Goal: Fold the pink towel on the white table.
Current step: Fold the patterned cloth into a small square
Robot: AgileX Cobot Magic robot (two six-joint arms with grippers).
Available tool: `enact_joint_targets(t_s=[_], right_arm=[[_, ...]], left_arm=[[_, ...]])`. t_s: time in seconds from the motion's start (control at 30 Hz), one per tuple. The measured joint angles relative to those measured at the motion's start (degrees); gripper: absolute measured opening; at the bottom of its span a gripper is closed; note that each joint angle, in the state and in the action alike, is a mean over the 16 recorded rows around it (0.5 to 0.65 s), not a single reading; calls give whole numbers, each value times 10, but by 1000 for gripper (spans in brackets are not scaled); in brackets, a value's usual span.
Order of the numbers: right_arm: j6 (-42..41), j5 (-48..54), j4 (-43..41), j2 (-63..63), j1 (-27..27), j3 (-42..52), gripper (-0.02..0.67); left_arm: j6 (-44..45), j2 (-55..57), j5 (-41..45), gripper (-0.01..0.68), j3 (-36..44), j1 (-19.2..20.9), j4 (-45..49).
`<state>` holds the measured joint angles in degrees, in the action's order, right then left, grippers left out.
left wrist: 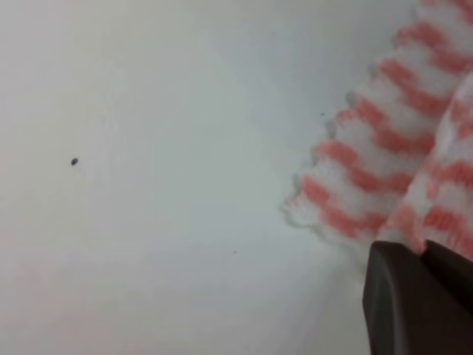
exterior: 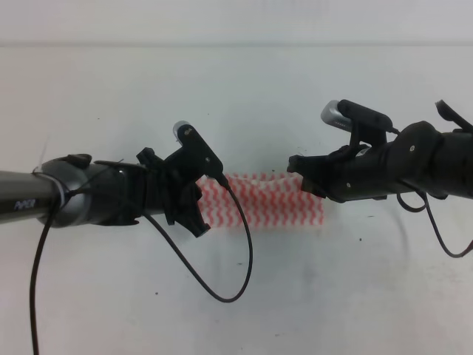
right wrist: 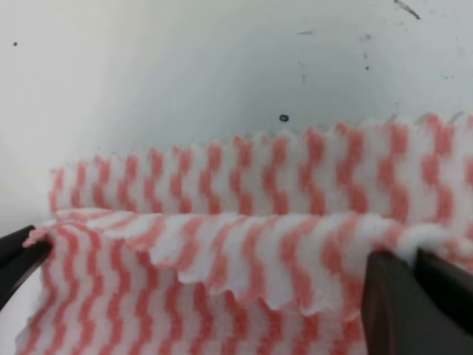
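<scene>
White table (exterior: 236, 96) smooth, specked; fleecy zigzag pink towel (exterior: 270, 203) pinched in both jaws.

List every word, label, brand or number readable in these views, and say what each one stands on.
Left arm: a small pale marking on the dark tube near the frame's edge, too blurred to read.
Pink towel: only a wavy stripe pattern, no text.
White table: dark specks only, no writing.
Right gripper and left gripper: no legible labels.
</scene>
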<state>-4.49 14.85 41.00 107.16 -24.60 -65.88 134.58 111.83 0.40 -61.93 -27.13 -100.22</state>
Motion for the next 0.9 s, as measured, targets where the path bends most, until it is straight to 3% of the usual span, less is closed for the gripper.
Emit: enact_joint_targets(t_s=[0.9], right_arm=[[-1, 2, 3, 0, 0, 0, -16]], left_arm=[[2, -8, 7, -3, -1, 0, 1]])
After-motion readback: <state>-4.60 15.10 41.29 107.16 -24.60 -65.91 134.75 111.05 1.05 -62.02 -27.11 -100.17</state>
